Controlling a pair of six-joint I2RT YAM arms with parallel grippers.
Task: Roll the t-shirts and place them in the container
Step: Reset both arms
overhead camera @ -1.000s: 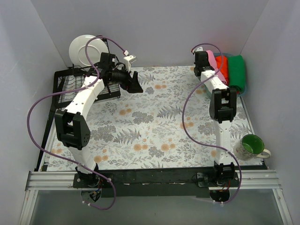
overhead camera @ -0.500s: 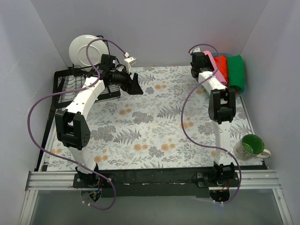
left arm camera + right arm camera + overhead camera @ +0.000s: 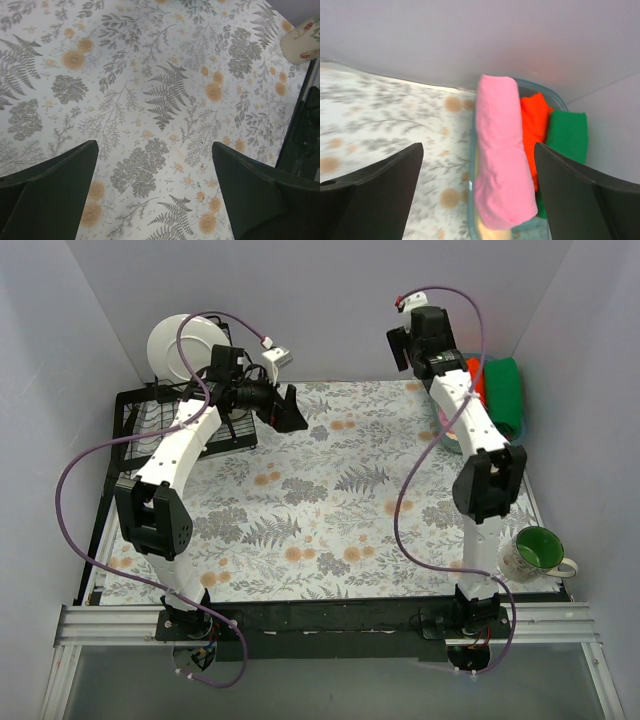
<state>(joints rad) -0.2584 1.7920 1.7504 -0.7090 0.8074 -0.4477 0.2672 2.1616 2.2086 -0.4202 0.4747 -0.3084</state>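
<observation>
The table [image 3: 330, 500] is covered by a pale cloth printed with grey ferns and orange flowers; a black wire rack [image 3: 150, 430] sits at its far left corner; a teal tub [image 3: 470, 210] sits at the far right corner, by the back wall, with the tees [image 3: 500, 150] rolled inside it; a mug [image 3: 535, 552], white outside and green inside, stands upright at the near right corner, handle pointing right; the middle of the cloth lies flat and smooth.
</observation>
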